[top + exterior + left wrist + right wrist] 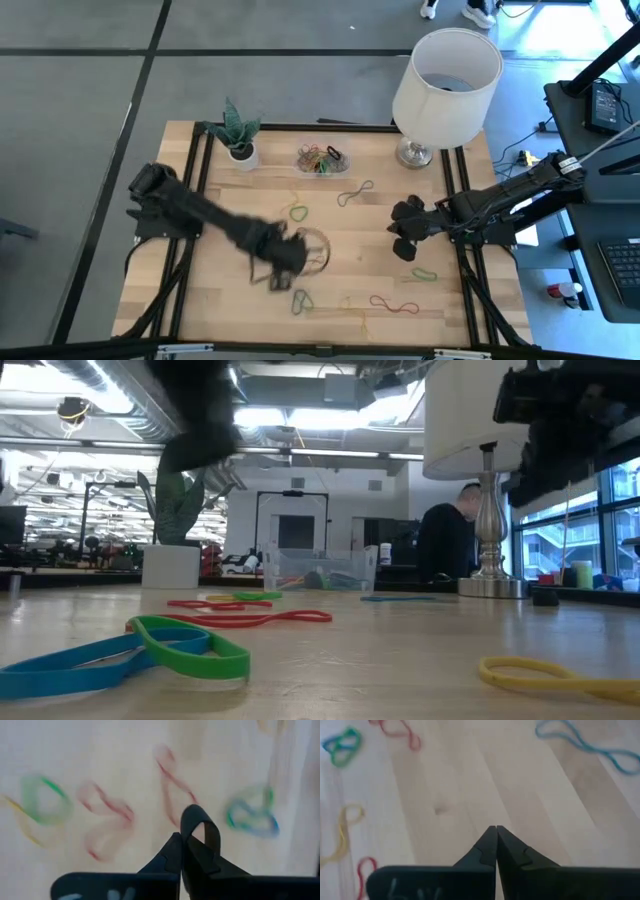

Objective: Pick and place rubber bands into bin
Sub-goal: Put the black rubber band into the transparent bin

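My left gripper [181, 840] hovers over the near middle of the table [288, 258], shut on a black rubber band [212, 832]. My right gripper [405, 238] hangs shut and empty over the right side [496, 831]. Loose rubber bands lie flat on the wood: a green one [298, 212], a blue figure-eight [355, 193], a green one [425, 273], a red one [395, 305] and a green-blue one [302, 300]. The bin [320, 158], a clear tray with several bands inside, stands at the far middle [320, 572]. My left gripper pinches the black band between its two fingertips at one end of the loop [186, 826]. The rest of the loop arches out past the fingertips. The fingers point steeply down from above. The band looks lifted clear of the table.
A white-shaded lamp [445, 75] stands at the far right and a small potted plant [240, 135] at the far left, on either side of the bin. Black frame rails [195, 190] run along the table's left and right sides. A person [450, 545] shows in the room behind.
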Controlling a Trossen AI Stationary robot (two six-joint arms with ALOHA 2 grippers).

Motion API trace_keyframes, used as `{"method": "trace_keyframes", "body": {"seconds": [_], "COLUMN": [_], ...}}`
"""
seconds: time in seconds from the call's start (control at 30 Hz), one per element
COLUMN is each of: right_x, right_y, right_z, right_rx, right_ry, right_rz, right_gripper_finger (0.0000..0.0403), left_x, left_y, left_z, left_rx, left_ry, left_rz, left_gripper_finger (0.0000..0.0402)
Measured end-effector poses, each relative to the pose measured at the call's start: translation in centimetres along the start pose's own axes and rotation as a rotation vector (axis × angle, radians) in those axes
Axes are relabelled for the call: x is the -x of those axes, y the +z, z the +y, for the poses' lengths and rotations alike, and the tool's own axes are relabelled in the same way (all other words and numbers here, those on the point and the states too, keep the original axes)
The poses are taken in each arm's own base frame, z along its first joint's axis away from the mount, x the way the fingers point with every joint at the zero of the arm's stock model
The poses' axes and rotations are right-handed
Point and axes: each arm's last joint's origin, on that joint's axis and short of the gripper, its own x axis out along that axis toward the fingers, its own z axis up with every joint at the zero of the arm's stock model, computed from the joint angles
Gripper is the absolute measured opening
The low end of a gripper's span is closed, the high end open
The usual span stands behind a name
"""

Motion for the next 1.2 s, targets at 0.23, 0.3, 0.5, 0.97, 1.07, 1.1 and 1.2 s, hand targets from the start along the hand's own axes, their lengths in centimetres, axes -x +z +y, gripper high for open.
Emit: {"method": "trace_keyframes", "body": {"seconds": [0.23, 0.3, 0.5, 0.97, 1.07, 1.1, 1.2], "right_x": [0.0, 0.0, 0.0, 0.0, -0.1, -0.2, -0.2], "right_y": [0.7, 0.8, 0.8, 1.5, 1.7, 1.8, 2.0], "right_z": [0.3, 0.3, 0.3, -0.6, -1.0, -1.1, -1.4], "right_rx": [-0.034, -0.071, -0.115, -0.375, -0.426, -0.446, -0.483], "right_ry": [0.000, -0.006, -0.009, -0.133, -0.146, -0.148, -0.157], "right_rz": [-0.102, -0.110, -0.119, -0.250, -0.259, -0.262, -0.269], "right_gripper_finger": [0.0007, 0.0007, 0.0007, 0.0007, 0.0007, 0.0007, 0.0007], "left_x": [3.0, 3.5, 2.8, -6.9, -7.7, -8.0, -8.2], "left_y": [6.6, 8.0, 9.2, 8.0, 8.0, 8.0, 7.9], "left_z": [9.5, 12.5, 21.5, 31.9, 32.1, 32.2, 32.2], "left_rx": [-0.092, -0.097, -0.105, -0.089, -0.087, -0.086, -0.085], "left_ry": [0.056, 0.096, 0.198, 0.242, 0.259, 0.256, 0.260], "left_rz": [-0.187, -0.257, -0.277, -0.037, -0.021, -0.009, 0.003], "left_gripper_finger": [0.0002, 0.0002, 0.0002, 0.0007, 0.0022, 0.0029, 0.0053]}}
